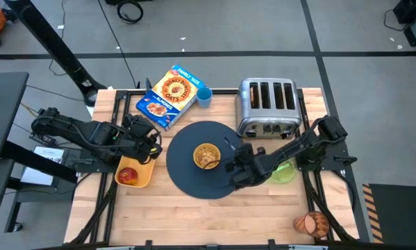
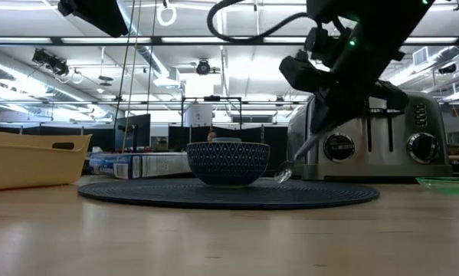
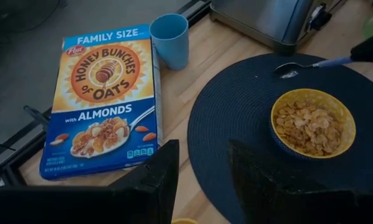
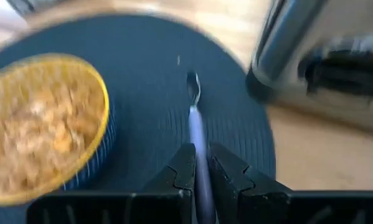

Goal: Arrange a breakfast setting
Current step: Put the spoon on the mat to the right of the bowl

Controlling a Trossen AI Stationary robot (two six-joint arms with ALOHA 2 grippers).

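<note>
Low view: right arm's fingers [image 2: 319, 123] apparently tilting spoon [image 2: 290, 165]

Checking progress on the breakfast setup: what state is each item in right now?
Bowl: upright on mat, full of cereal.
Spoon: gripped by right end effector, tip low over mat.
Left end effector: open, empty.
Apple: in tan bin.
Cereal box: lying flat.
Blue cup: upright.
Toaster: slots look empty.
</note>
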